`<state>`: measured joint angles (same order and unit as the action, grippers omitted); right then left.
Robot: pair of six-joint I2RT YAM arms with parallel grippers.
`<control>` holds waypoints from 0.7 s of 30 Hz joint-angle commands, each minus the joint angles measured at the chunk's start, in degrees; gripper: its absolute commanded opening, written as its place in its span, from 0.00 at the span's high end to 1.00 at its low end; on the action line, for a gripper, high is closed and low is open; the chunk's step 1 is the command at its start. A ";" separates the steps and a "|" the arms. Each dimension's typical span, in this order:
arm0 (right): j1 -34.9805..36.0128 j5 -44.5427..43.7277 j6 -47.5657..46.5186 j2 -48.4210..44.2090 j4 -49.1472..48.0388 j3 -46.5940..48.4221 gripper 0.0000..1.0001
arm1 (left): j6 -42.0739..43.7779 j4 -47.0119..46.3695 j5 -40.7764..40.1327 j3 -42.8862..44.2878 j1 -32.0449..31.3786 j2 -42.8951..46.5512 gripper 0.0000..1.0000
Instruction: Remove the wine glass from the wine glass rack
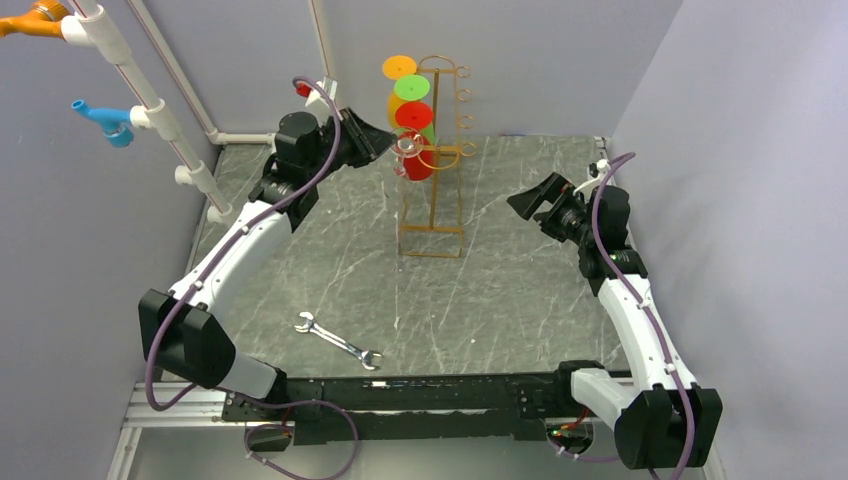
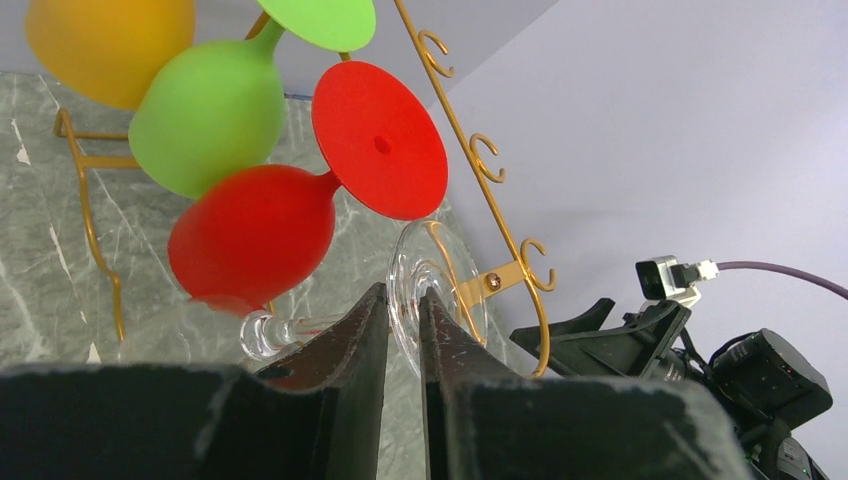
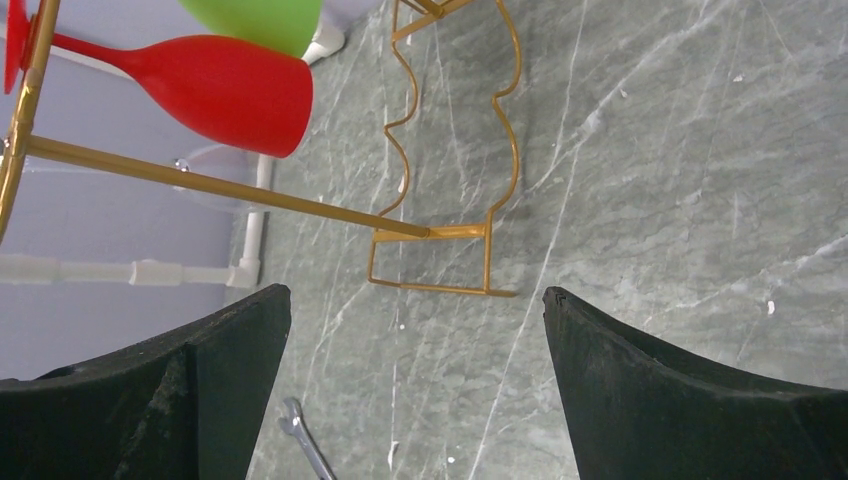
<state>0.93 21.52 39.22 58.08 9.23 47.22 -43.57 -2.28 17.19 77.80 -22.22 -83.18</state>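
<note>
One wine glass rack, tall thin wire, stands mid-counter towards the far side; a sideways pull could tip it whole. Left pincer is still closing on the foot rim of the clear wine glass, lowest on the rack's left side. Right pincer is released, well apart on the right, steadying nothing. Red glass hangs just above, so a straight lift could knock it. The thin rim may slip.

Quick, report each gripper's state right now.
Left gripper: still closing on the foot of the clear wine glass.
Right gripper: open, holding nothing.
</note>
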 commanded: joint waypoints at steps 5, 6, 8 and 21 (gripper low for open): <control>-0.05 -0.73 -0.11 0.51 0.76 1.73 0.02 | -2.19 -0.18 -1.00 3.09 -0.35 2.10 0.83; -0.05 -0.73 -0.11 0.57 0.78 1.75 0.02 | -2.50 -0.18 -1.02 3.22 -0.31 2.18 0.84; -0.05 -0.70 -0.15 0.77 0.92 1.89 0.02 | -3.20 -0.06 -1.14 3.32 -0.37 2.38 0.85; -1.10 -0.69 0.15 1.26 1.09 1.65 0.02 | -6.64 -0.11 -2.52 2.65 -0.30 4.37 0.95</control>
<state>0.93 21.30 39.22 59.31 10.68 47.22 -48.90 -0.62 15.25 78.15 -22.22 -81.97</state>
